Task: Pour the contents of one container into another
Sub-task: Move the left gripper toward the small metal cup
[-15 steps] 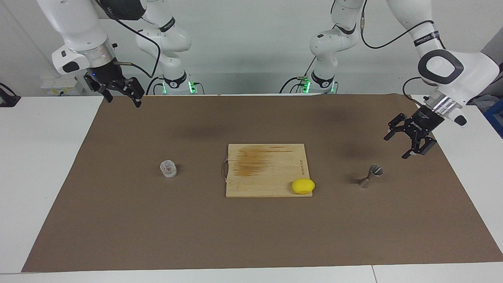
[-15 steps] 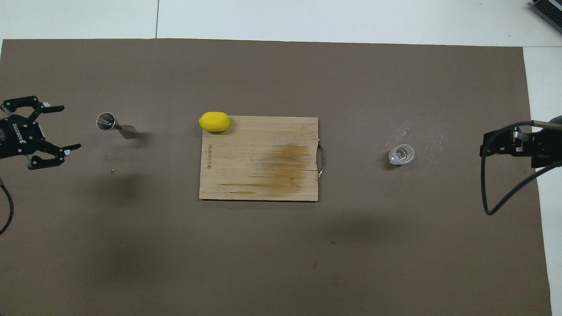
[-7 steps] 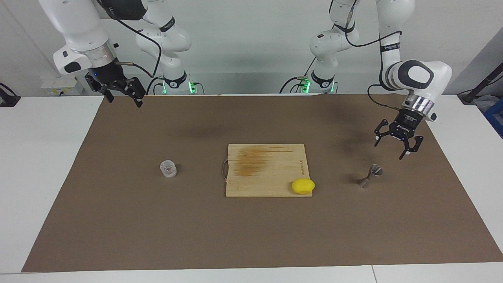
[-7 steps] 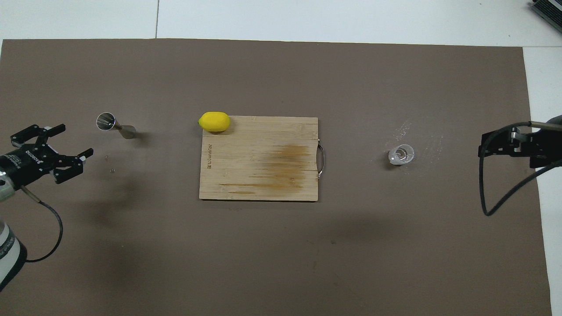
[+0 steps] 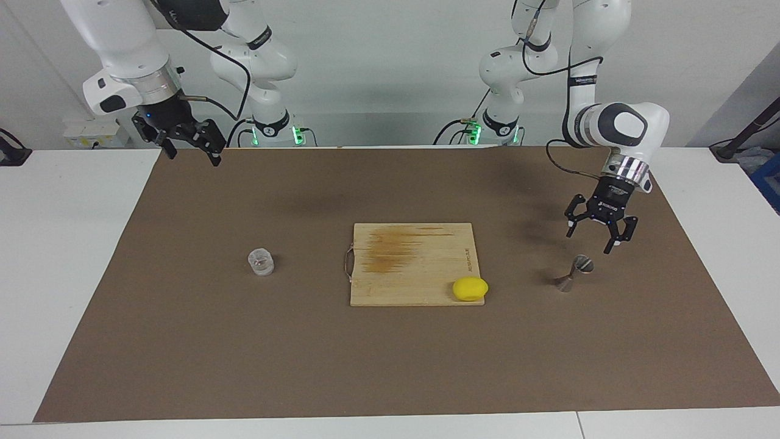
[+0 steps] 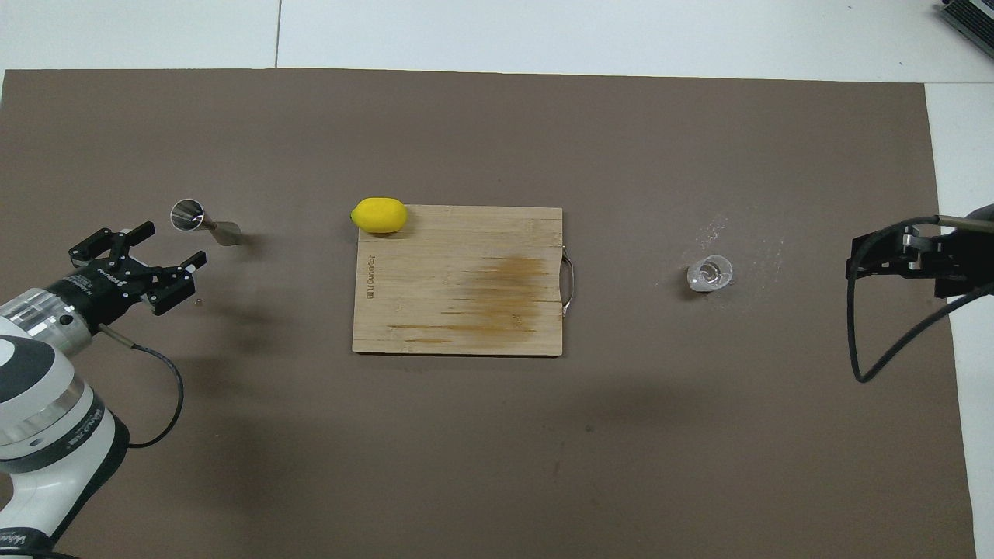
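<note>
Facing view: a brown mat (image 5: 402, 341) covers most of the white bench (image 5: 67, 244). At its middle lies a wooden cutting board (image 5: 414, 262) with a dark stain and a small metal handle on the edge toward the right arm's end. A yellow lemon (image 5: 470, 288) sits on the board's corner that lies farthest from the robots, toward the left arm's end. The clear cup (image 5: 261, 262) stands upright on the mat beside the board, toward the right arm's end, with open mat all round it. The metal jigger (image 5: 573, 274) stands on the mat toward the left arm's end, well apart from the board. The left gripper (image 5: 601, 235) hangs above the mat just beside the jigger, pointing slantwise down, its fingers spread and empty, clear of the jigger. The right gripper (image 5: 189, 143) is raised near the mat's edge at the right arm's end, well apart from the cup, fingers spread, holding nothing.

Overhead view: the left gripper (image 6: 159, 252) comes in slantwise, its open fingertips just short of the jigger (image 6: 203, 222). The lemon (image 6: 379, 215) overlaps the board's (image 6: 458, 279) corner. The cup (image 6: 710, 273) stands alone, with pale specks on the mat near it. The right gripper (image 6: 893, 252) sits at the mat's (image 6: 497, 450) edge, only partly visible.
</note>
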